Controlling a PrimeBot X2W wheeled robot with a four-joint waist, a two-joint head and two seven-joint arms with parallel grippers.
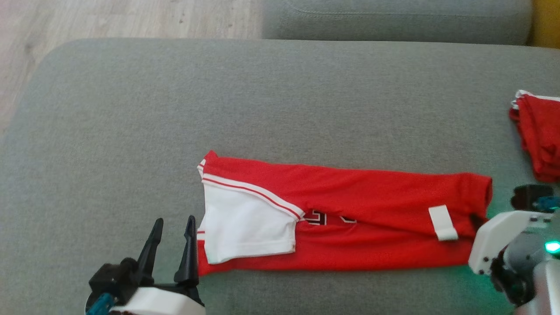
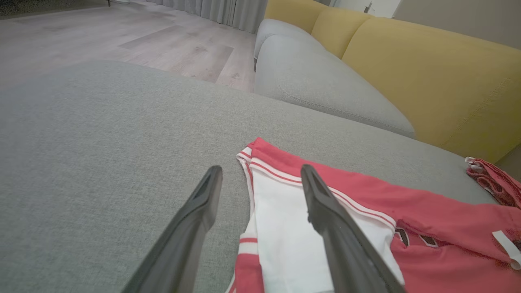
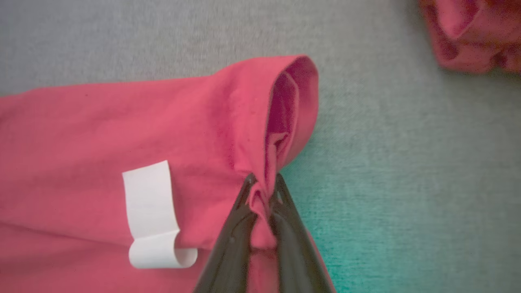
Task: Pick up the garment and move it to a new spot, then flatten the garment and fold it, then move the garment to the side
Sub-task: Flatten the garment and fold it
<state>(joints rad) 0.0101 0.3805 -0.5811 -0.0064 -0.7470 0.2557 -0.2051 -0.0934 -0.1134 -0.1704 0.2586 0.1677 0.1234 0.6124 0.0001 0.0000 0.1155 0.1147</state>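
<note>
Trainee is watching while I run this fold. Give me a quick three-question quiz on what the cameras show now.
1. True or false: the left gripper is clamped on the white sleeve.
2. The right gripper pinches: A) the white sleeve, B) the red shirt at its edge, C) nothing.
3. What lies at the far right of the cushion?
Key: 1 false, it stands open near the sleeve; 2 B; 3 another red garment, folded up.
</note>
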